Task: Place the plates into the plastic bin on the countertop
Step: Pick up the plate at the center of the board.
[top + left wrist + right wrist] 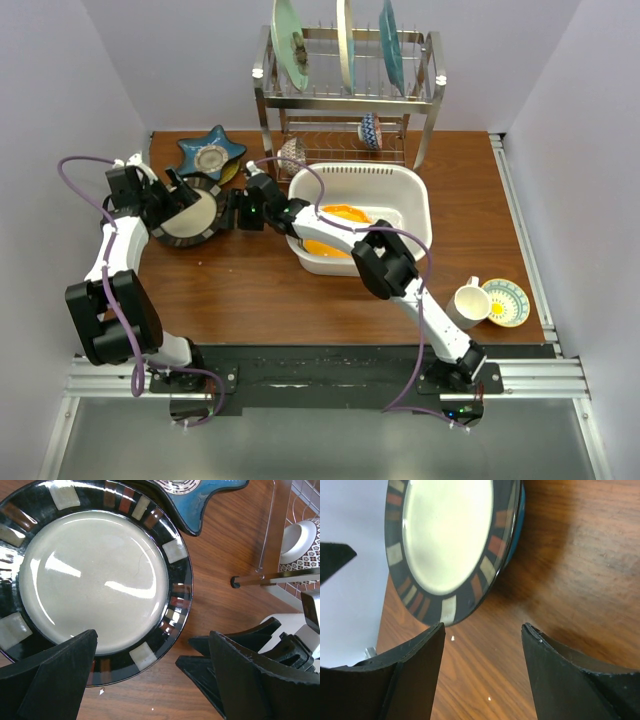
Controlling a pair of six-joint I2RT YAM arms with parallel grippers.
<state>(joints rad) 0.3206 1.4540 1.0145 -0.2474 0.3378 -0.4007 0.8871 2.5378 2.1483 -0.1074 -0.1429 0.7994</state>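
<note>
Your left fingers [180,192] hang spread wide over the dark-rimmed plate [190,222], which lies on the worktop [250,290] at the bin's 9 o'clock. The blue star plate [210,152] touches its rim at 12 o'clock. At the plate's 3 o'clock your right fingers [232,210] stand apart, holding nothing, just beside its edge. The white bin [415,195] sits mid-worktop with an orange plate [340,215] inside.
</note>
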